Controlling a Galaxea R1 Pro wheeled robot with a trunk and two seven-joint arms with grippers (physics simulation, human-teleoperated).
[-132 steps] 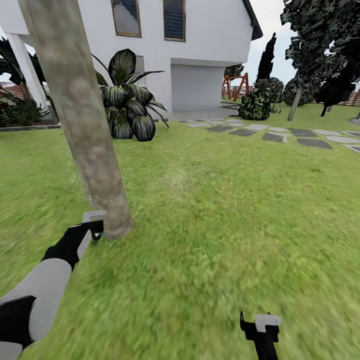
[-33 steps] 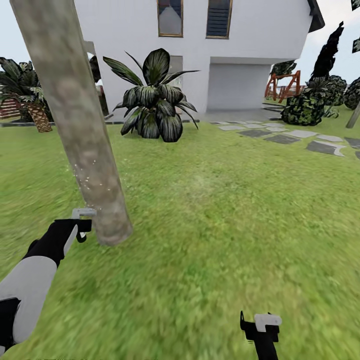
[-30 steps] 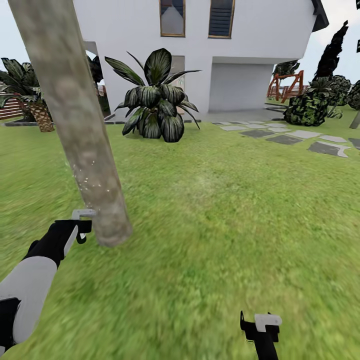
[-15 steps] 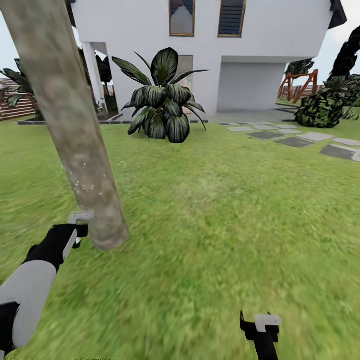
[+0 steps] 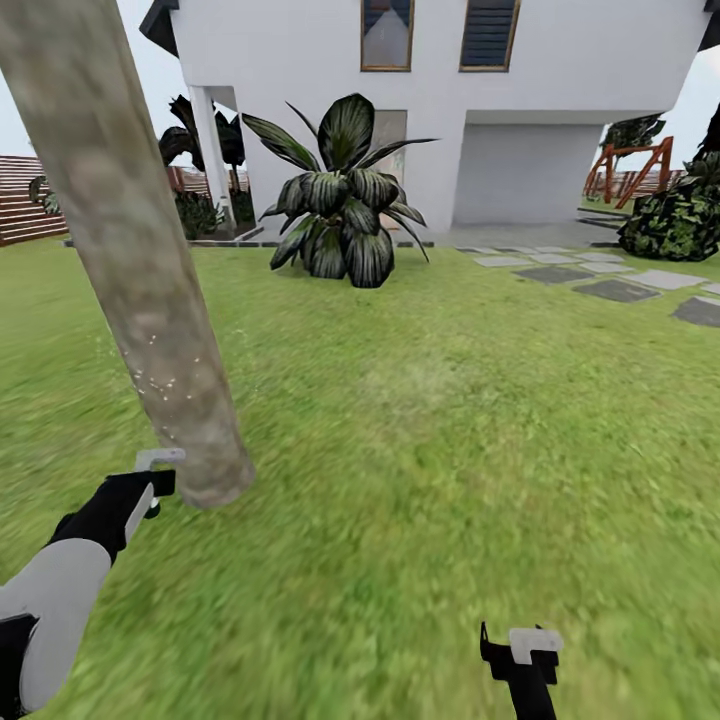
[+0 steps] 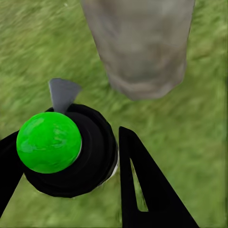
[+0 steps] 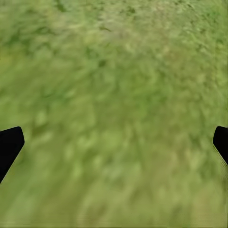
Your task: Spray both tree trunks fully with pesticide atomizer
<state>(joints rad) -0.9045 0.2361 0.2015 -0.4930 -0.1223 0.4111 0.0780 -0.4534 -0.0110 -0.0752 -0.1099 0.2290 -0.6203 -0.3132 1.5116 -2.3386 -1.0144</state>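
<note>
Your left arm (image 5: 55,590) reaches forward from about 8 o'clock in the head view, ending with its pincer (image 5: 155,480) just beside the foot of the trunk (image 5: 130,260). The trunk leans across the frame from 11 o'clock down to the lawn (image 5: 430,450), and pale specks of pesticide (image 5: 155,365) dot its lower bark. Your right pincer (image 5: 520,655) sits low at 5 o'clock, over bare grass, well apart from the trunk.

The left wrist view adds what the head view hides: the left pincer's black fingers (image 6: 142,190) are closed around the atomizer (image 6: 71,152), a black body with a bright green ball on top and a grey nozzle pointing toward the trunk's base (image 6: 140,47), near it but not touching. The right wrist view shows the right pincer's two fingertips (image 7: 9,145) at opposite edges, spread wide with nothing between them but grass.

Behind, at 12 o'clock, a broad-leaved plant (image 5: 340,205) stands before the white house (image 5: 450,100).
</note>
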